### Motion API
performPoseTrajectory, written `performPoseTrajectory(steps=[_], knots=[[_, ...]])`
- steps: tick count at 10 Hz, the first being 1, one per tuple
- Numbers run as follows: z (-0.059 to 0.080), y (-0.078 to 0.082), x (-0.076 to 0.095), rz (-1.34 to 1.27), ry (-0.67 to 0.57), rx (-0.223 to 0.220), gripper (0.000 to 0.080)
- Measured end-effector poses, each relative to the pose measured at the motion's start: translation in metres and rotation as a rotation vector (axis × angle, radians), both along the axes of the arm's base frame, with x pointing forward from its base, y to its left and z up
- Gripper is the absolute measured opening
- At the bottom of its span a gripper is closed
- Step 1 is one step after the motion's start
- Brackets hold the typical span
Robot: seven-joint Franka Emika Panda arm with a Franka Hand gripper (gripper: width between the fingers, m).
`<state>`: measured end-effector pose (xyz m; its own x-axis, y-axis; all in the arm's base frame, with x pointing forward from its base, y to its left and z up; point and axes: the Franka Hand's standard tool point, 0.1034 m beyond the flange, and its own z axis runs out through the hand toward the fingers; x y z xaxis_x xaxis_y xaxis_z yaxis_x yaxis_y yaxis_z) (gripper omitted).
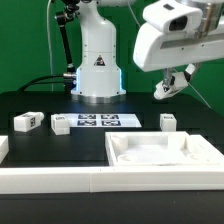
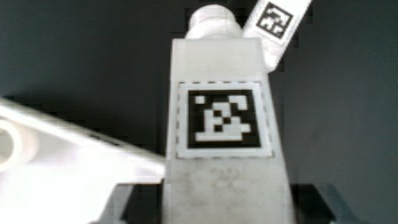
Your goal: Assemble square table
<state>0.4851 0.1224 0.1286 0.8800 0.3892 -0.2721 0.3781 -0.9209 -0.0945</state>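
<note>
Although most parts lie loose on the table [image 1: 60, 145], the exterior view shows one leg [image 1: 168, 88] up in the air, gripped by the jaws toward the exterior view's right and well above the tabletop [image 1: 160, 150]. That tabletop lies rim-up by the table's near edge, toward the near corner on the same side, with the rails [image 1: 50, 180] along that edge. A second leg [image 1: 27, 121] and a third leg [image 1: 60, 124] lie toward the exterior view's left. A fourth leg [image 1: 168, 121] sits just behind the tabletop. The marker board [image 1: 97, 121] lies in front of the arm's base [image 1: 97, 70].

From the wrist, the held leg [image 2: 222, 100] runs straight away from the camera with its tag [image 2: 221, 118] facing up. Dark fingers [image 2: 135, 200] press its two sides, so the jaws stand fairly narrow, closed on it. A small peg [image 2: 214, 17] ends the far tip. What the white piece [image 2: 54, 150] beside it belongs to, I cannot tell.

The leg looks like stiff, light, smooth plastic, likely to twist if pinched off-centre. Flat opposite faces away from the peg seem the best hold, leaving the peg end free.
</note>
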Motion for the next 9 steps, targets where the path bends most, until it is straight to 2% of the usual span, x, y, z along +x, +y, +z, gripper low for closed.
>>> performPoseTrajectory(steps=[2,4,5,7,8,9], knots=[[-0.004,-0.003,0.000,-0.006,-0.113,0.020,0.0291],[-0.006,-0.005,0.008,-0.007,-0.248,0.050,0.0291],[-0.007,-0.007,0.019,0.014,-0.355,0.077,0.0291],[-0.002,-0.017,0.031,0.035,-0.428,0.090,0.0291],[-0.001,-0.018,0.037,0.037,-0.523,0.109,0.0291],[-0.005,-0.020,0.033,0.040,-0.548,0.112,0.0291]])
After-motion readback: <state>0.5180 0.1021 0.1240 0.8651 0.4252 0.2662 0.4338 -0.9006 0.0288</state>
